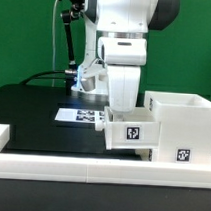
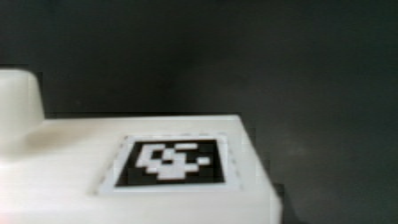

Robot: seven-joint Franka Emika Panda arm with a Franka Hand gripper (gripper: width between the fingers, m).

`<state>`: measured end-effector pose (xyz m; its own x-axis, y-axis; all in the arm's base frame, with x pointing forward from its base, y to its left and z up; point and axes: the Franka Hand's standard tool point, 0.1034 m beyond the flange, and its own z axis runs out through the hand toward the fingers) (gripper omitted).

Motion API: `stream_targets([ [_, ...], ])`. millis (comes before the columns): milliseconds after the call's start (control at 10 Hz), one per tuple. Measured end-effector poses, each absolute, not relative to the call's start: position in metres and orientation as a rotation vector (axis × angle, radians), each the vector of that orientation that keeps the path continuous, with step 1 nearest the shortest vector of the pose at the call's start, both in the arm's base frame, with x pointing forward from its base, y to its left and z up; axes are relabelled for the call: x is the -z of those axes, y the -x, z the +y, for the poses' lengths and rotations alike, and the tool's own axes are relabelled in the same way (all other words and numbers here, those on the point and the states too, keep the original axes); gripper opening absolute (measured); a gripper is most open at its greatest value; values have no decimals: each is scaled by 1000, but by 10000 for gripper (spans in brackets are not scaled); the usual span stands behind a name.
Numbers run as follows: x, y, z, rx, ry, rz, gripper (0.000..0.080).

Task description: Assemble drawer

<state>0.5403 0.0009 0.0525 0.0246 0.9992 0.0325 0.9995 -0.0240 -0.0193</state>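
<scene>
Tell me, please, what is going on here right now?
A Panda arm is putting a white drawer unit together. Its gripper is down at a small tray beside the tall shell, near the front rail. The fingers are hidden, so a grip cannot be confirmed. The marker board lies behind.

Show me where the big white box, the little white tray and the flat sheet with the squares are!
tall white plastic drawer shell [image 1: 179, 125], exterior view, on its front wall.
small white plastic tray [image 1: 130, 130], exterior view, on its tagged front face.
flat white marker board [image 1: 81, 116], exterior view, on its printed top.
</scene>
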Motion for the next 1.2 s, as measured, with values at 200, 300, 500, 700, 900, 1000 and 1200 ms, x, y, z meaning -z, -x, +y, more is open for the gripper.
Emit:
stream_targets([
  [200,-53,-540,6,16,2213,-2179,42],
  [300,-53,-541,7,17,2212,-2180,42],
  [500,-53,-541,9,18,2216,-2178,42],
  [700,-54,-543,10,20,2233,-2161,42],
  [900,-54,-543,9,22,2237,-2157,42],
  [1000,-54,-543,9,22,2237,-2157,42],
  [1200,-54,-543,9,22,2238,-2156,255],
])
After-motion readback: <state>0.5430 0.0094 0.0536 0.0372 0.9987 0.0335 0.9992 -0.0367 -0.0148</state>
